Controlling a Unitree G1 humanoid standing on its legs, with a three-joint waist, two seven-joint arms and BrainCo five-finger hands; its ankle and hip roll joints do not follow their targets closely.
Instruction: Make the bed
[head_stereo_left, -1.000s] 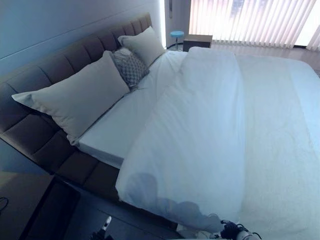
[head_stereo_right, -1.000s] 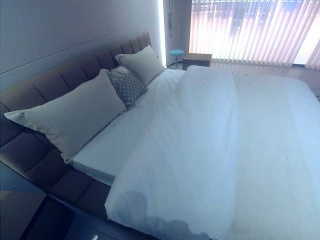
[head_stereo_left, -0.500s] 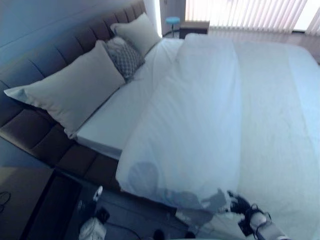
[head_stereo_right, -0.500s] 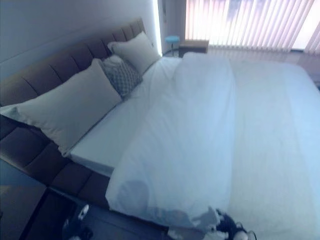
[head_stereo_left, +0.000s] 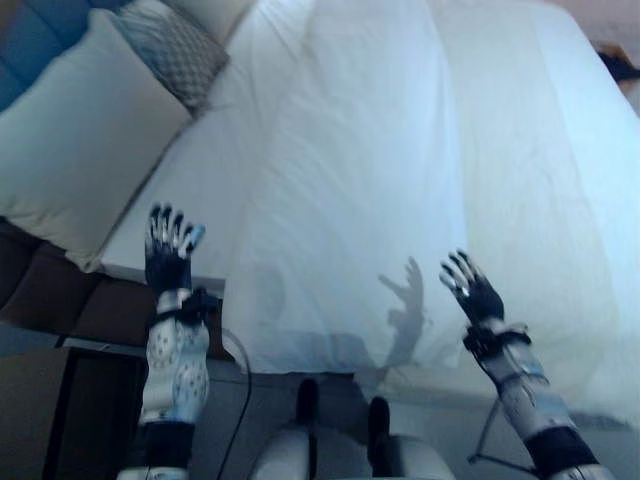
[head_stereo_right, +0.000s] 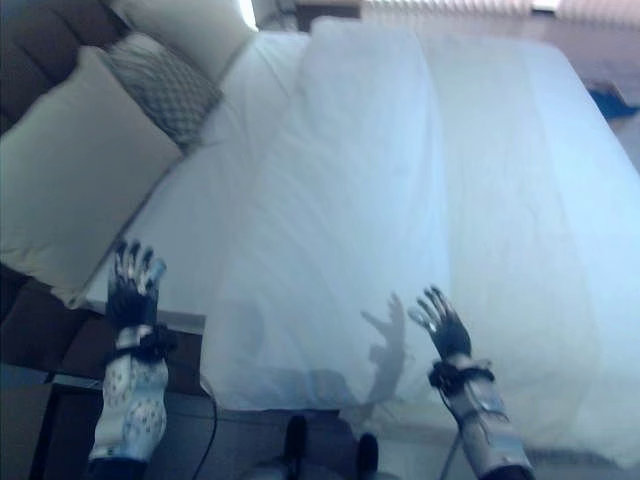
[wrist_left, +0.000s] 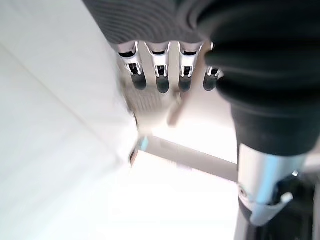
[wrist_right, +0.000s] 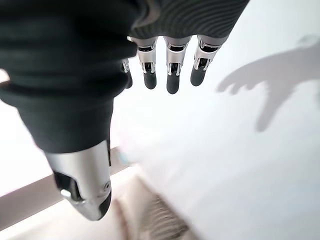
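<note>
Left robot hand (head_stereo_left: 167, 245) and right robot hand (head_stereo_left: 473, 292) raised, fingers spread, over bed (head_stereo_left: 370, 180)

Left hand (head_stereo_left: 167, 250): raised at near left, fingers straight and spread, holding nothing. Right hand (head_stereo_left: 472, 290): raised at near right, fingers straight, spread, empty

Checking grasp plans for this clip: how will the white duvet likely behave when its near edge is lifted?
The duvet will probably be floppy: its near edge sags over the bed's side. It looks puffy, so likely light yet bulky. Lifted by the left robot hand or right robot hand alone, it may bunch.
</note>
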